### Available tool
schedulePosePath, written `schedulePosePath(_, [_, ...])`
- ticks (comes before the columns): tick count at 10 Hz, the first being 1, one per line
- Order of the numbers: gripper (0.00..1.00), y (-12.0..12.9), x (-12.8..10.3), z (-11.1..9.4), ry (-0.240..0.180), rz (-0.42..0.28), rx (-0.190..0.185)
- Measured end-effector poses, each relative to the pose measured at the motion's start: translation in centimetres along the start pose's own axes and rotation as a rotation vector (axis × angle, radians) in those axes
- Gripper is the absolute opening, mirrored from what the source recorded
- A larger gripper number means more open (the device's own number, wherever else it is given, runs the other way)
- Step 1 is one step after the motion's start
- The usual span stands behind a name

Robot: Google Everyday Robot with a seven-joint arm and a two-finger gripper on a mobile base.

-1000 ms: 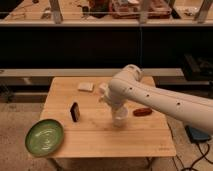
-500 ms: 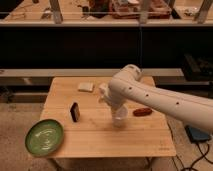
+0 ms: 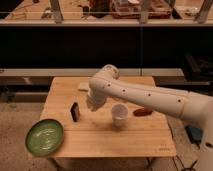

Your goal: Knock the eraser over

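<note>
1. The wooden table (image 3: 150, 140) lies beneath the gripper and carries everything else.
2. The white arm (image 3: 150, 97) comes in from the view's right and bends down to the gripper (image 3: 94, 104), which hangs well above the middle of the tabletop. I cannot tell whether the gripper is open or closed.
3. The green plate (image 3: 45, 136) sits at the table's near left corner, well apart from the gripper, lower and to the left of it in the view.
4. The white cup (image 3: 119, 115) stands upright just right of the gripper.
5. The reddish-brown oblong thing (image 3: 142, 111) lies beyond the cup, farther right of the gripper.
6. The pale flat pad (image 3: 83, 86) lies behind the gripper, toward the table's far edge.
7. The eraser (image 3: 75, 111), a small black slab, stands upright near the gripper's left side, with a strip of table showing between them.
</note>
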State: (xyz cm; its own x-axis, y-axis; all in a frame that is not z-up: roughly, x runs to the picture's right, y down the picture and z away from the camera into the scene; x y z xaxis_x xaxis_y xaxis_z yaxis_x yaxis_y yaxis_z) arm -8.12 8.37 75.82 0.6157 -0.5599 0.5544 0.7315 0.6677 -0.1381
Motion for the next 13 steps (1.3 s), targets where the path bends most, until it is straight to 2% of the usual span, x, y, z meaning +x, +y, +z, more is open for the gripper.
schedulePosePath(2, [0.33,-1.4,0.7,1.7,-0.019,-0.004,0.022])
schedulePosePath(3, [0.33,-2.1,2.0,2.6,-0.011,0.000,0.022])
schedulePosePath(6, [0.33,-5.0,2.9,5.0,-0.032,0.004,0.028])
schedulePosePath(9, [0.33,-5.3,3.7,7.2,-0.046,0.005,0.034])
schedulePosePath(13, [0.33,-6.9,4.8,9.1,-0.061,-0.001,0.040])
